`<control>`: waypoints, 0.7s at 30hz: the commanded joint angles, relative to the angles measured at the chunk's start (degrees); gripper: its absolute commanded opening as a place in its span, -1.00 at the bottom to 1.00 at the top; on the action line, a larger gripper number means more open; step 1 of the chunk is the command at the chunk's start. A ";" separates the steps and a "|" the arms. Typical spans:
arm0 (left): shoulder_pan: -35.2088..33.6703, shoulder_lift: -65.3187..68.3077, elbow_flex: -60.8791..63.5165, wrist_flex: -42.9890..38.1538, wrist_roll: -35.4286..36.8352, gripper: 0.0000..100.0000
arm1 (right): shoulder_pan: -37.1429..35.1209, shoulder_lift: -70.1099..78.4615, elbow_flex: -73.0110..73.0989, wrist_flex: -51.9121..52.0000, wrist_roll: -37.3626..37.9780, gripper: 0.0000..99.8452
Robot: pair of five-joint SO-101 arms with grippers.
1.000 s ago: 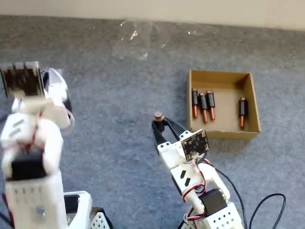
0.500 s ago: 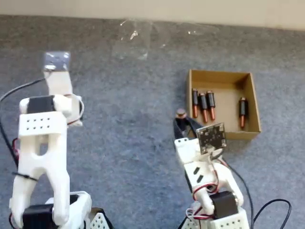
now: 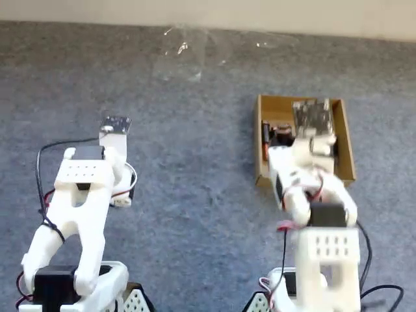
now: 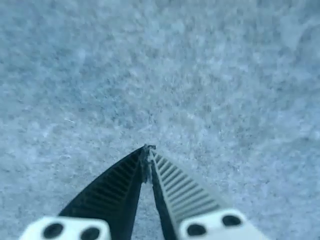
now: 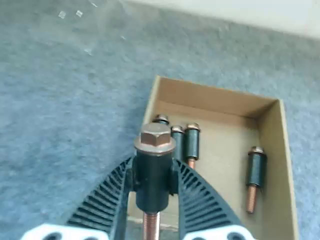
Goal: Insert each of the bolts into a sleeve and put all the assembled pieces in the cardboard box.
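My right gripper (image 5: pixel 152 165) is shut on an assembled piece (image 5: pixel 152 172), a copper bolt standing upright in a black sleeve. It hangs in front of and above the cardboard box (image 5: pixel 272 130). Inside the box lie several assembled pieces, three side by side (image 5: pixel 192 142) near one wall and one (image 5: pixel 254 172) apart. In the high view the right arm (image 3: pixel 305 166) is over the cardboard box (image 3: pixel 346 146) and covers most of its inside. My left gripper (image 4: pixel 147 150) is shut with nothing in it, just above bare grey carpet. The left arm (image 3: pixel 84 182) stands at the left.
Grey carpet (image 3: pixel 195 162) covers the whole table. A clear plastic bag (image 3: pixel 182 49) lies at the back, near the far edge. Between the two arms the carpet lies open.
The right arm has carried the assembled piece from the box's near left corner up over the box. The left arm has swung down and towards the middle.
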 commanded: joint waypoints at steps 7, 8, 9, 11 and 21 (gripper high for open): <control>1.19 -0.22 0.48 -1.32 -0.26 -0.99 | 3.74 26.68 -21.05 0.04 0.79 -0.99; 1.10 -0.22 0.48 -1.58 -0.26 -0.99 | 3.74 28.88 -22.46 0.04 0.79 -0.99; 1.01 -0.22 0.57 -2.20 -0.26 -0.99 | 3.74 31.16 -23.87 0.04 0.79 -0.99; 0.75 -0.22 1.01 -3.25 -0.26 -0.99 | 3.82 35.56 -26.77 0.04 0.79 -0.99; 0.48 -0.31 5.49 -11.69 -0.44 -0.99 | 8.40 58.95 -50.51 9.98 5.36 -0.99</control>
